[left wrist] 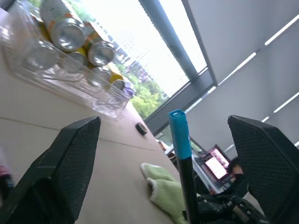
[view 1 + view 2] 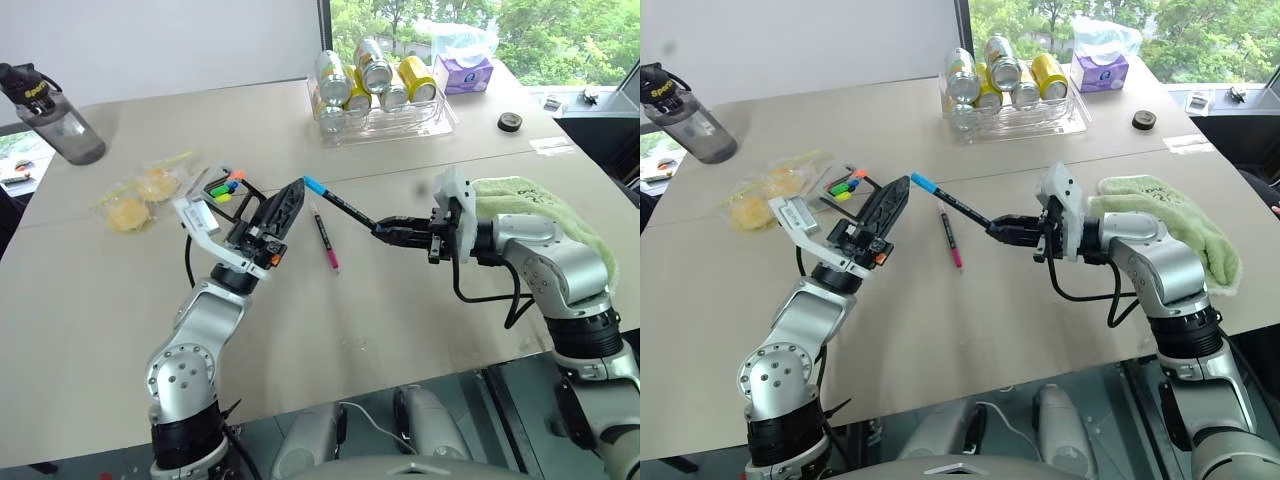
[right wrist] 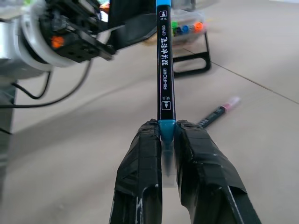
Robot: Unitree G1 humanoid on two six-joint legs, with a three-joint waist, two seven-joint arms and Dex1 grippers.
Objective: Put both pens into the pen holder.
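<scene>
My right gripper (image 2: 381, 231) is shut on the lower blue end of the black pen with blue ends (image 2: 338, 203), holding it above the table with its other blue tip aimed at my left gripper (image 2: 292, 196). The left gripper is open. In the left wrist view the pen's blue tip (image 1: 179, 133) stands between its wide-apart fingers (image 1: 74, 154). The black pen with a pink end (image 2: 324, 238) lies on the table below the held pen. The pen holder (image 2: 226, 189), with colourful marker tips, stands just beyond the left gripper.
A clear tray of cans (image 2: 385, 118) and a tissue box (image 2: 465, 72) stand at the back. A green towel (image 2: 545, 205) lies by my right arm. A dark water bottle (image 2: 55, 115) stands far left, and yellow wrapped snacks (image 2: 135, 200) lie left of the holder.
</scene>
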